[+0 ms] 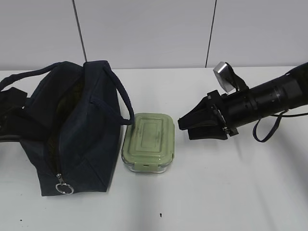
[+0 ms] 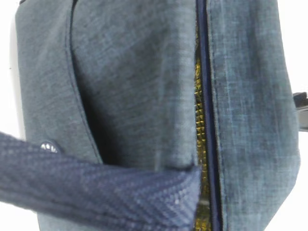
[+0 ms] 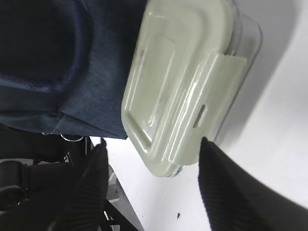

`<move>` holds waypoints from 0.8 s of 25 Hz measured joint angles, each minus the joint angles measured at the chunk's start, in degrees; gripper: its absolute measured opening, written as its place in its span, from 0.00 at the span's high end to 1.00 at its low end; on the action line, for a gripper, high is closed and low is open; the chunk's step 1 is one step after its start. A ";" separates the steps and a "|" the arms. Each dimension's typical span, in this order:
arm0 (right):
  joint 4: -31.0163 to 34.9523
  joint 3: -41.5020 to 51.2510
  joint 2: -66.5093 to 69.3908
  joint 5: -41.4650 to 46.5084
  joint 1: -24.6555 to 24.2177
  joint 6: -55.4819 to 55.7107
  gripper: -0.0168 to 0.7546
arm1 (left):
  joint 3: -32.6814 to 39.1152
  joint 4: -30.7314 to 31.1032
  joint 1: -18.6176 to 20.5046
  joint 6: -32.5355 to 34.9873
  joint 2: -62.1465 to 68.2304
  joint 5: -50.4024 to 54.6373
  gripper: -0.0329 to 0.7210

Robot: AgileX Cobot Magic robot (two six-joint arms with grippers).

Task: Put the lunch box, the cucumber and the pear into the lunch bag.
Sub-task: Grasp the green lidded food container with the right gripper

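The navy lunch bag (image 1: pixel 82 130) lies at the left with its zipper part open. The sage-green lidded lunch box (image 1: pixel 149 142) sits on the table against the bag's right side. My right gripper (image 1: pixel 185 129) is open just right of the box and points at it. In the right wrist view its fingertips (image 3: pixel 153 144) straddle the near corner of the lunch box (image 3: pixel 183 82) without touching it. A bag handle strap (image 2: pixel 96 192) crosses the left wrist view right at the jaws and hides the fingers. The left gripper seems shut on it. The cucumber and the pear are out of view.
The bag's metal ring pull (image 1: pixel 64 188) lies at its near end. A golden strip (image 2: pixel 200 120) shows through the zipper gap. The other handle (image 1: pixel 120 103) arches toward the box. A loose cable (image 1: pixel 269 130) hangs under the right arm.
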 joint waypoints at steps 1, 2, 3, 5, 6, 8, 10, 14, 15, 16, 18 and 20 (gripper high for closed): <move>0.12 0.00 0.60 -0.26 0.17 0.11 0.38 | 0.00 0.00 0.00 0.00 0.00 0.08 0.98; 0.23 0.00 1.54 -0.30 0.66 0.23 0.38 | 0.00 0.00 0.00 0.00 0.00 0.08 0.98; 0.33 0.00 2.23 -0.47 1.21 0.31 0.38 | 0.00 0.00 0.00 0.00 0.00 0.10 0.98; 0.82 0.00 3.41 -0.63 2.89 0.31 0.36 | 0.00 0.00 0.00 0.00 0.00 0.15 0.98; 1.16 0.00 3.81 -1.09 3.72 0.31 0.33 | 0.00 0.00 0.00 0.00 0.00 0.15 0.98; 1.78 0.00 3.90 -2.54 4.83 0.31 0.26 | 0.00 0.00 0.00 0.00 0.00 0.22 0.98; 2.66 0.00 3.90 -4.27 5.38 0.31 0.20 | 0.00 0.00 0.00 0.00 0.00 0.32 0.98; 4.81 0.00 3.90 -8.09 5.51 0.31 0.18 | 0.00 0.00 0.00 0.00 0.00 0.39 0.98; 5.38 0.00 3.94 -8.63 5.51 0.31 0.18 | 0.00 0.00 0.00 0.00 0.00 0.43 0.98; 6.43 0.00 4.03 -9.19 5.51 0.31 0.18 | 0.00 0.00 0.00 0.00 0.00 0.43 0.98; 7.71 0.00 4.73 -9.44 5.61 0.31 0.18 | 0.00 0.00 0.00 0.00 0.00 0.48 0.98; 7.92 0.00 5.45 -9.44 5.61 0.31 0.19 | 0.00 0.00 0.00 0.00 0.00 0.46 0.98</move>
